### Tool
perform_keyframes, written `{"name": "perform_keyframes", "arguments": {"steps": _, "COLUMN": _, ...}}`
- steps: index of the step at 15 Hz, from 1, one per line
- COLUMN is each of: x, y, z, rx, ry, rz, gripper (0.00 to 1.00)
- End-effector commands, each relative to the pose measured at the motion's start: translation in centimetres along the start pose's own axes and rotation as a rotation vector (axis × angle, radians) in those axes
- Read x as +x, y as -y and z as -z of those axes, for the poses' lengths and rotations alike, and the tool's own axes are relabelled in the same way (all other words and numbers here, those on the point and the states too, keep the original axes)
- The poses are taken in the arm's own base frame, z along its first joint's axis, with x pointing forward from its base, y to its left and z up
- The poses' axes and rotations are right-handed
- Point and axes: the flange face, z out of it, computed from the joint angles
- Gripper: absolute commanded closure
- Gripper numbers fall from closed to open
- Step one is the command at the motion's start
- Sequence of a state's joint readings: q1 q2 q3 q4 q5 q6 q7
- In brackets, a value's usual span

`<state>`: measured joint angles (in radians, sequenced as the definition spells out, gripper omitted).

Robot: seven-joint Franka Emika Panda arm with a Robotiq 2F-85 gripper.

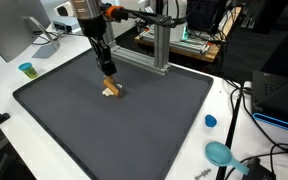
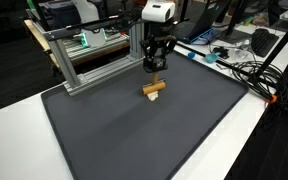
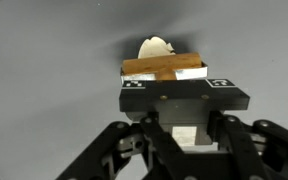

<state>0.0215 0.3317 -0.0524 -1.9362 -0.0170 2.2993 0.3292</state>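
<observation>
The gripper (image 1: 107, 67) hangs over the middle of the mat (image 1: 64, 120), clenched on the handle of a small wooden roller (image 1: 109, 71) that sticks out just below its fingertips. In an exterior view the handle (image 2: 157, 70) shows as a brown stub between the closed fingers (image 2: 150, 62), clear of the mat (image 2: 104, 130).

At 6 o'clock from the gripper, joined to the handle it holds, is the roller's head with something pale against it. From the opposite side, this wood piece (image 2: 153, 90) looks like a short bar set crosswise below the handle.

In the wrist view the gripper (image 3: 178, 88) fills the lower half. The roller's cylinder (image 3: 164, 67) sits at 12 o'clock from the pads (image 3: 134, 86), spanning the gap between them, and a pale rounded thing (image 3: 154, 46) peeks out beyond its far edge.

Around the mat, a metal frame (image 1: 156, 48) stands at 1 o'clock from the gripper, along the mat's far edge. A small green tub with a blue top (image 1: 26, 69) sits on the white table (image 1: 4, 90) at 9 o'clock, well apart. A blue cap (image 1: 210, 121) and a teal scoop (image 1: 220, 153) lie off the mat at 4 o'clock. Cables (image 2: 246, 72) trail over the table edge.
</observation>
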Motion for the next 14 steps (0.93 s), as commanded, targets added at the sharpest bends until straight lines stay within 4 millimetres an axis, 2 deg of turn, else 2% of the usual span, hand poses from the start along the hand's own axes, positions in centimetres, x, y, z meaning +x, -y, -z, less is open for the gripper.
{"name": "perform_keyframes", "arguments": {"steps": 1, "x": 1.3, "y": 0.4, "z": -1.6, "rx": 0.032, "ry": -0.041, "rz": -0.067, "gripper": 0.78}}
{"name": "perform_keyframes", "arguments": {"steps": 4, "x": 2.1, "y": 0.2, "z": -1.6, "rx": 0.038, "ry": -0.074, "rz": -0.113, "gripper": 0.78}}
{"name": "perform_keyframes", "arguments": {"steps": 5, "x": 2.3, "y": 0.2, "z": -0.4, "rx": 0.057, "ry": -0.09, "rz": -0.123, "gripper": 0.78}}
{"name": "perform_keyframes", "arguments": {"steps": 7, "x": 2.5, "y": -0.1, "z": 3.6, "rx": 0.116, "ry": -0.17, "rz": -0.12, "gripper": 0.78}}
{"name": "perform_keyframes", "arguments": {"steps": 9, "x": 1.9, "y": 0.1, "z": 7.5, "rx": 0.113, "ry": -0.214, "rz": 0.031, "gripper": 0.78}}
{"name": "perform_keyframes", "arguments": {"steps": 10, "x": 1.6, "y": 0.3, "z": 8.5, "rx": 0.098, "ry": -0.208, "rz": 0.092, "gripper": 0.78}}
{"name": "perform_keyframes", "arguments": {"steps": 12, "x": 1.1, "y": 0.5, "z": 9.6, "rx": 0.07, "ry": -0.181, "rz": 0.204, "gripper": 0.78}}
{"name": "perform_keyframes", "arguments": {"steps": 14, "x": 0.8, "y": 0.5, "z": 9.6, "rx": 0.063, "ry": -0.139, "rz": 0.31, "gripper": 0.78}}
